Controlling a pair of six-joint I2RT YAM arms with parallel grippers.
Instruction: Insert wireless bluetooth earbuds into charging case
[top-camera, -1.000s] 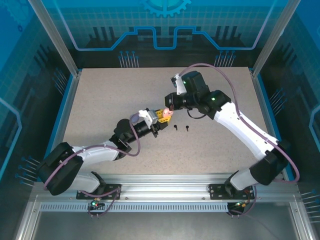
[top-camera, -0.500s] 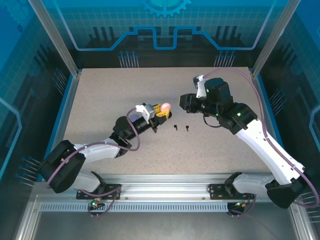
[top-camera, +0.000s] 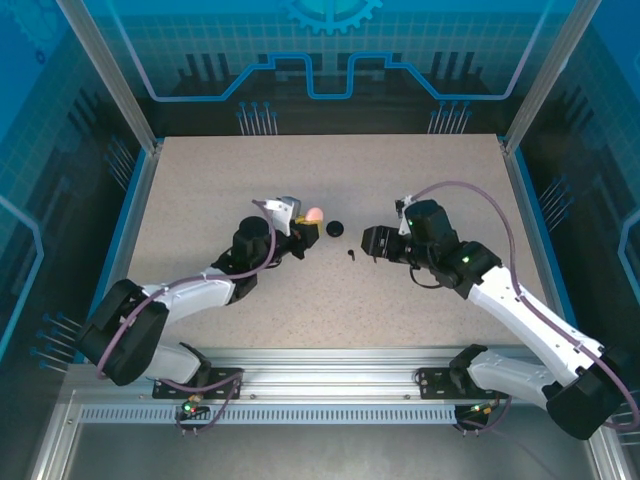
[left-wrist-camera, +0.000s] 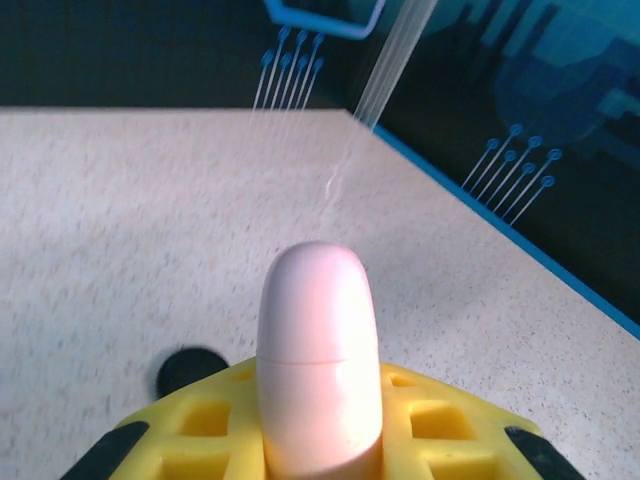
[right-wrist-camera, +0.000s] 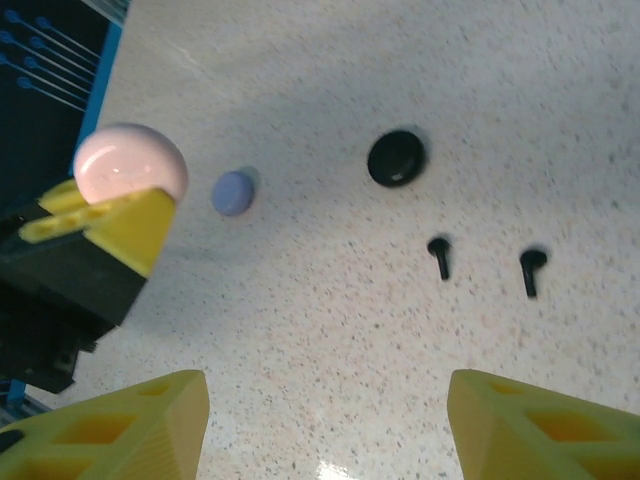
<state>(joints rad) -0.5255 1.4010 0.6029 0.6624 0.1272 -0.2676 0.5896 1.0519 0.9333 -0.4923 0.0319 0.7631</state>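
Right now my left fingers (left-wrist-camera: 440, 430) pinch the pink case (left-wrist-camera: 320, 350), with the left arm stretched low toward the desk's (left-wrist-camera: 150, 220) middle. My right fingers (right-wrist-camera: 545, 425) are spread wide and hold nothing, that arm reaching in from the right. Two black earbuds (right-wrist-camera: 439, 256) lie loose on the desk ahead of them, near the black case (right-wrist-camera: 396, 158).

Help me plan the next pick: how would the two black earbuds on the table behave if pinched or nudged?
The black earbuds look tiny beside the black case, so probably very light and easily flicked. Bulb heads on thin stems suggest they'd pivot rather than slide straight. They seem rigid, but small enough to slip from the open right gripper.
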